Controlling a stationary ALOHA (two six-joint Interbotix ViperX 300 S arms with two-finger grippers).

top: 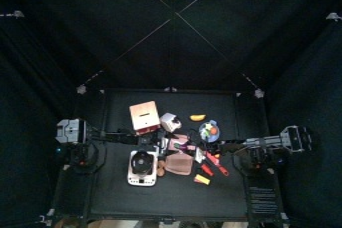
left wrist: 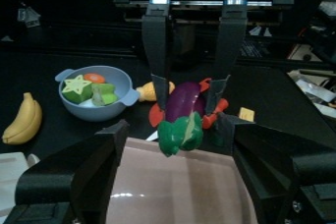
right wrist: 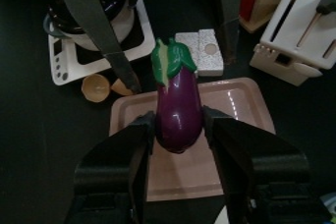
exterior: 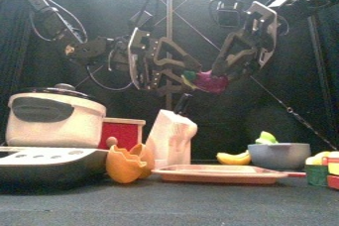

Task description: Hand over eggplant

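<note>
A purple eggplant (right wrist: 180, 105) with a green cap is held in the air above the pink tray (right wrist: 250, 105). My right gripper (right wrist: 182, 122) is shut on its body. In the left wrist view the eggplant (left wrist: 182, 118) hangs with its green cap towards my left gripper (left wrist: 182, 140). The left jaws stand open on either side of the cap end without gripping it. In the front view the eggplant (exterior: 205, 80) is high over the table between the left gripper (exterior: 169, 71) and the right gripper (exterior: 225, 69).
Under the grippers lies the pink tray (exterior: 219, 175). A blue bowl (left wrist: 94, 98) of fruit and a banana (left wrist: 20, 118) lie to one side. A rice cooker (exterior: 54, 116), a red box (exterior: 122, 131) and a white knife block (exterior: 169, 136) stand on the left.
</note>
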